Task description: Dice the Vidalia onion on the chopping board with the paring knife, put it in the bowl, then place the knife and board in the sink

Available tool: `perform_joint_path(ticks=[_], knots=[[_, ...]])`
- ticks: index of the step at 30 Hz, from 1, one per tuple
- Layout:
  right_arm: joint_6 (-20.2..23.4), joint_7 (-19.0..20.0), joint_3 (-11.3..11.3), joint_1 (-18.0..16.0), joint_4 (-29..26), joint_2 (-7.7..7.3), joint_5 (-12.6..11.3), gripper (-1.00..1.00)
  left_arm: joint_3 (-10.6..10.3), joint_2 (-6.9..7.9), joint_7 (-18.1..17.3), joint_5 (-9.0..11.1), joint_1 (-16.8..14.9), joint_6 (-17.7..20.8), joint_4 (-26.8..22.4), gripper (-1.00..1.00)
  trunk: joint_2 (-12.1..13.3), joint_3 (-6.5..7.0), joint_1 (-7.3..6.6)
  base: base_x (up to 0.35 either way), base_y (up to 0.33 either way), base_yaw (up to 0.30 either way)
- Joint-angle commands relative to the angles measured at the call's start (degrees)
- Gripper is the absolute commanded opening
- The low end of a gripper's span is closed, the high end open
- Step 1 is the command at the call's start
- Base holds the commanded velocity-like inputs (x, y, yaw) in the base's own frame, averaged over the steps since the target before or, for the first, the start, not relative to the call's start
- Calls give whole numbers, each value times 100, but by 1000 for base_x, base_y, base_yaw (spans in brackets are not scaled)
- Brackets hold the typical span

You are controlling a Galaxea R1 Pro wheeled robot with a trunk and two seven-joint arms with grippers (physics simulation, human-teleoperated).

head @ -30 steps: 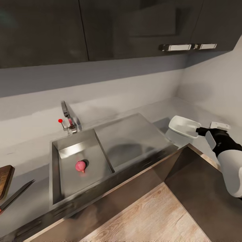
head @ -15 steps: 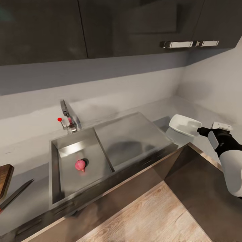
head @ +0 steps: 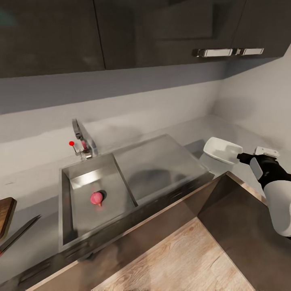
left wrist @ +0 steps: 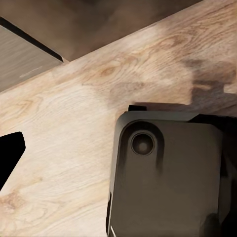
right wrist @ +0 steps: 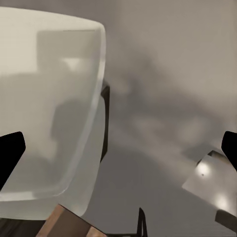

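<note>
A small pink Vidalia onion (head: 96, 198) lies in the steel sink (head: 66, 210) next to its drain. At the far left edge of the grey countertop (head: 32, 178) I see a corner of the brown chopping board (head: 5, 214) and the dark blade of the paring knife (head: 19, 233). The white bowl (head: 221, 150) stands on the counter to the right of the drainboard (head: 157, 165). My right gripper (head: 241, 157) hovers at the bowl's right rim, open; the right wrist view looks down on the bowl (right wrist: 44, 113). My left gripper hangs low over the floor, with a fingertip (left wrist: 10, 153) showing.
A chrome tap (head: 83, 141) with a red knob rises behind the basin. Dark wall cabinets (head: 161, 32) hang overhead, and a grey wall (head: 258, 105) closes the corner on the right. The counter's front edge turns toward me at the right. Wooden floor (left wrist: 74, 123) lies below, beside my dark base (left wrist: 168, 177).
The whole head view has shifted slightly, so the camera moved. The onion, bowl, board and knife keep their places, and my right gripper stays by the bowl's rim.
</note>
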Motion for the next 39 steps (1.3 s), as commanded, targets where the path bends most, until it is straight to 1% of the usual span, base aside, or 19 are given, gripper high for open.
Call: perform_joint_path(ticks=[1,12,21,39], knots=[[29,-11,-12,-3,-8,2,-6,100,-5,0,0,32,3,-6,-10,100,-8,-14,2,0,0,0],[29,-11,-12,-3,-8,2,-6,100,-5,0,0,32,3,-4,-8,100,-8,-93,2,6,0,0],[29,-11,-12,-3,-8,3,-6,100,-5,0,0,32,3,-8,-8,100,-8,-161,2,123,0,0],[29,-3,-12,-3,-8,3,-6,100,-5,0,0,32,3,-3,-1,100,-8,-176,2,4,0,0]])
